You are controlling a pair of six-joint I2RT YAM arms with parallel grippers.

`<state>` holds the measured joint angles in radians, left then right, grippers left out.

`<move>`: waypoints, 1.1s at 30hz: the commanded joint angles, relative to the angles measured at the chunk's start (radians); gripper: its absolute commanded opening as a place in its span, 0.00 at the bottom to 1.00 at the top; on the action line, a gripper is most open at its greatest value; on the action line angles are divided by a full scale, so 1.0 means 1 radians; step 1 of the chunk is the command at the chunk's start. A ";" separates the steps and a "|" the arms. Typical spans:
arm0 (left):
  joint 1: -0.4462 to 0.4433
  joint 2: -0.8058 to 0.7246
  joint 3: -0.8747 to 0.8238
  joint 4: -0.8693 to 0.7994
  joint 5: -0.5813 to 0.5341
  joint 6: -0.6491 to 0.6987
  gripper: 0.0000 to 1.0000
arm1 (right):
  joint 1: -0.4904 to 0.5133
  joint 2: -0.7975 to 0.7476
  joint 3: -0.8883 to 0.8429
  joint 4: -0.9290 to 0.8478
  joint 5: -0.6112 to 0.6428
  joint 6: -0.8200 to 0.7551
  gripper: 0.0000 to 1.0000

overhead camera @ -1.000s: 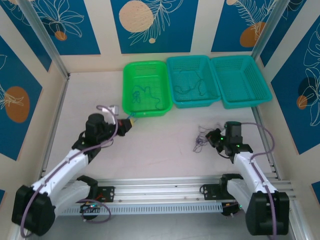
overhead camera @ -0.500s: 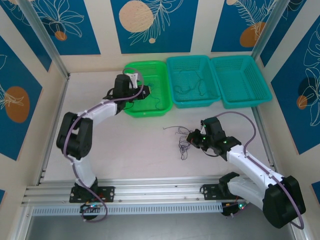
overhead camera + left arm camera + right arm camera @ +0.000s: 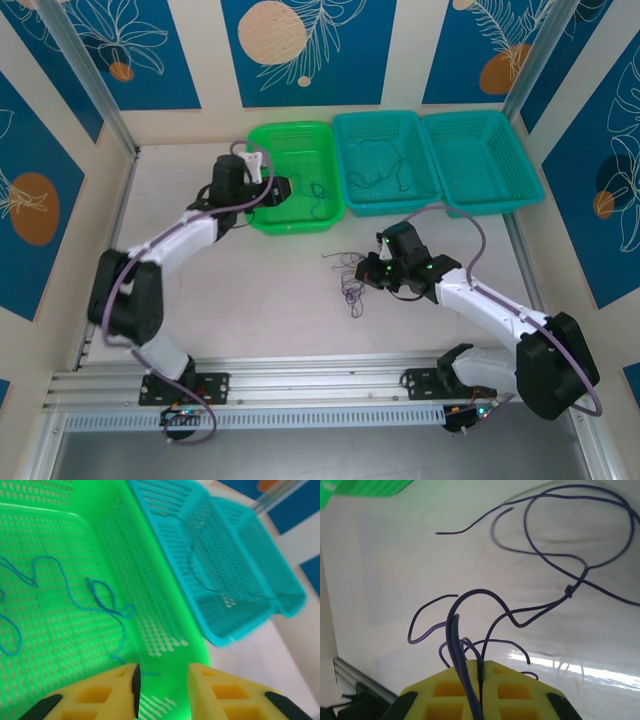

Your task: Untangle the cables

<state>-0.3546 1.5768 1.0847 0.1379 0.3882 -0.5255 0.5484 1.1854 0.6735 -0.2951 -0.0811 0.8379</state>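
A bunch of purplish-black cables [image 3: 350, 288] lies on the white table, and my right gripper [image 3: 366, 275] is shut on it. In the right wrist view the strands [image 3: 568, 591] loop out from between my closed yellow fingers [image 3: 481, 672], with a small knot further out. My left gripper [image 3: 283, 188] hovers over the green basket [image 3: 290, 127]. Its yellow fingers [image 3: 162, 685] stand apart with nothing between them. A thin blue cable [image 3: 102, 594] lies curled on the basket floor just ahead of them. A dark cable [image 3: 385, 165] rests in the middle teal basket [image 3: 375, 117].
A second teal basket [image 3: 470, 115] stands at the far right of the row, against the back wall. Metal posts and blue patterned walls close in the table. An aluminium rail [image 3: 320, 375] runs along the near edge by the arm bases.
My left arm swung over the green basket and its fingers opened; the blue cable lies in the basket. My right arm dragged the purple cables leftward.
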 commanded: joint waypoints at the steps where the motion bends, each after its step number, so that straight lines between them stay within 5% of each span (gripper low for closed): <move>1: -0.018 -0.175 -0.154 0.088 0.103 -0.029 0.28 | 0.028 0.030 0.069 0.029 -0.111 -0.114 0.00; 10: -0.119 -0.620 -0.512 -0.009 0.081 0.150 0.28 | 0.058 0.048 0.208 -0.058 -0.325 -0.339 0.00; 15: -0.137 -0.718 -0.631 -0.009 0.078 0.182 0.34 | 0.055 0.018 0.199 -0.107 -0.191 -0.376 0.00; 20: -0.201 -0.660 -0.653 0.025 0.068 0.300 0.40 | 0.038 0.014 0.186 -0.115 -0.217 -0.398 0.00; 25: -0.273 -0.546 -0.759 0.312 -0.043 0.497 0.54 | 0.036 -0.012 0.195 -0.110 -0.266 -0.412 0.00; 33: -0.286 -0.272 -0.692 0.552 -0.055 0.605 0.69 | 0.029 -0.080 0.214 -0.099 -0.369 -0.405 0.00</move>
<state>-0.6308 1.2499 0.3508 0.5106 0.3458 0.0029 0.5812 1.1389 0.8677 -0.3901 -0.3733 0.4473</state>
